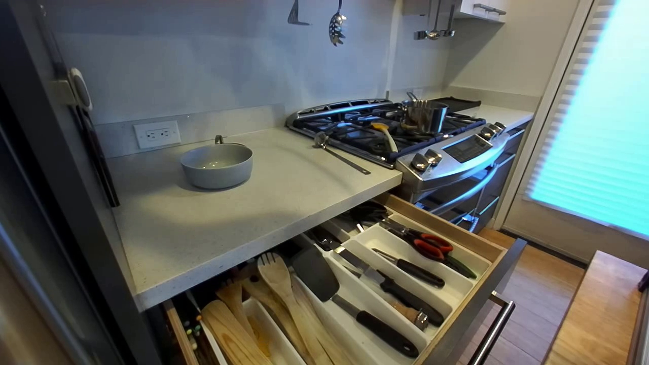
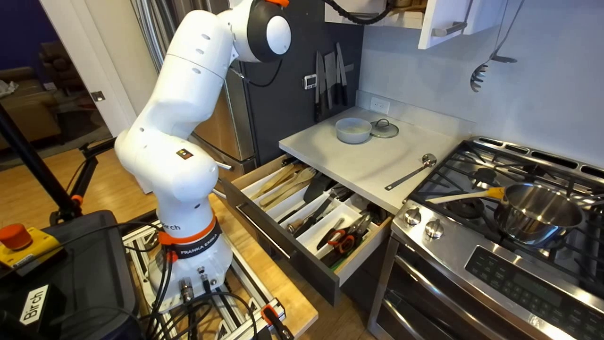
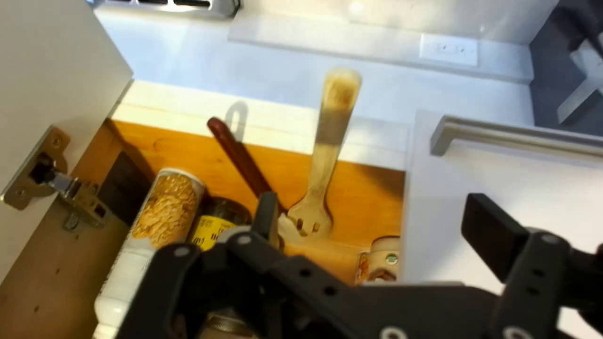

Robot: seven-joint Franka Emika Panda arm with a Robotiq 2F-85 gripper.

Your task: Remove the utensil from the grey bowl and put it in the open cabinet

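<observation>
The grey bowl (image 1: 215,175) sits upright on the counter in both exterior views (image 2: 353,135), and no utensil shows in it. In the wrist view a pale wooden fork-like utensil (image 3: 325,155) lies on the orange-brown floor of the open cabinet (image 3: 367,202), its handle sticking out past the cabinet's front edge. A dark red handle (image 3: 240,157) lies beside it. My gripper (image 3: 378,226) is open, with nothing between its fingers. Its left finger is in front of the cabinet opening, its right finger in front of a white door. The gripper is out of view in both exterior views.
The cabinet's open door (image 3: 56,70) with its hinge stands at the left; several jars (image 3: 165,212) stand inside. A white door with a handle (image 3: 509,136) is at the right. Below are an open utensil drawer (image 2: 283,255), a glass lid (image 2: 384,128), a ladle (image 2: 410,172) and a stove pot (image 2: 538,212).
</observation>
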